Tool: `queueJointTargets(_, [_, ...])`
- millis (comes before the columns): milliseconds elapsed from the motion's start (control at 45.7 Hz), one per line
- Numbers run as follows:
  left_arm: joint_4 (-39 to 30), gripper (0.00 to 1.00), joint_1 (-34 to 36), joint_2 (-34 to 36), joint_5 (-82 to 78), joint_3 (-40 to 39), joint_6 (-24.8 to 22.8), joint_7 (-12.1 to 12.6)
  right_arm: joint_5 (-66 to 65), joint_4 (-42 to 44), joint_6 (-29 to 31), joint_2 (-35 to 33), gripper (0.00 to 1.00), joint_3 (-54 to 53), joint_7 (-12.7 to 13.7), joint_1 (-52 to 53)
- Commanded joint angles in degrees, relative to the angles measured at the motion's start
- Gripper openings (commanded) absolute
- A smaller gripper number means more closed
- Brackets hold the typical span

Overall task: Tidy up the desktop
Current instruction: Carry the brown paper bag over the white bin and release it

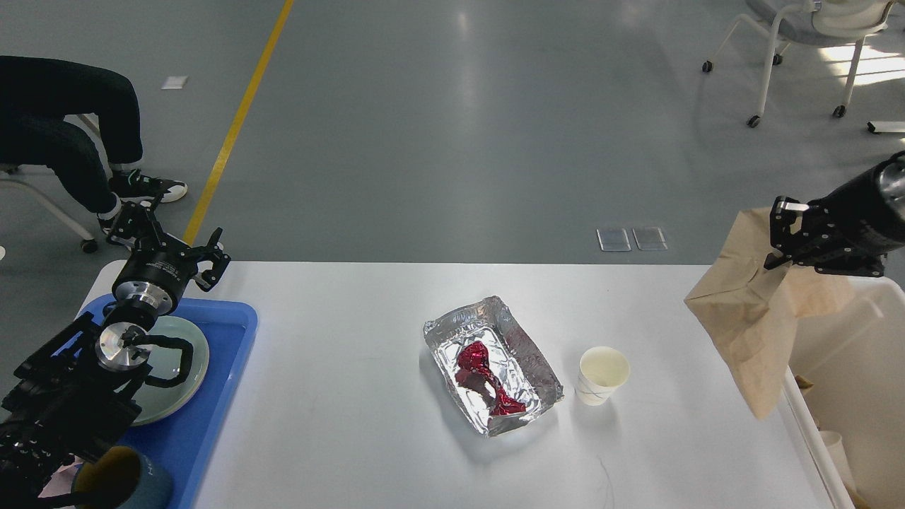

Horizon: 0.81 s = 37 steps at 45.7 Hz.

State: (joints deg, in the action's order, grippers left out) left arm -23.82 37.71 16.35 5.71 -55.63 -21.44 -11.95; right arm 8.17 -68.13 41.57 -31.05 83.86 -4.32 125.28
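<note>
The white desktop point(353, 438) carries a crumpled foil tray point(493, 364) with a red wrapper point(484, 377) in it, and a white paper cup point(601, 375) just right of the tray. My right gripper point(778, 237) is shut on a brown paper bag point(749, 311), which hangs in the air over the table's right edge and the cream-white bin point(862, 367). My left gripper point(170, 233) is open and empty, held above the far left corner behind the blue tray point(212, 396).
The blue tray holds a pale green plate point(173, 367) and a dark mug point(120, 484). The bin holds a paper cup point(838, 445). A seated person's legs point(63, 127) are at the far left; a wheeled chair point(806, 42) stands far right.
</note>
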Motion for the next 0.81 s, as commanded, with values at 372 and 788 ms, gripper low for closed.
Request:
queueJointTargets(372, [0.0, 0.97, 0.0, 0.0, 0.0, 0.0, 0.0, 0.0, 0.1, 8.0, 2.6, -4.9, 0.00, -0.2, 0.0, 8.7])
queueJointTargets(788, [0.0, 0.97, 0.0, 0.0, 0.0, 0.0, 0.0, 0.0, 1.0, 34.7, -14.7, -12.6, 0.00, -14.0, 0.0, -40.2])
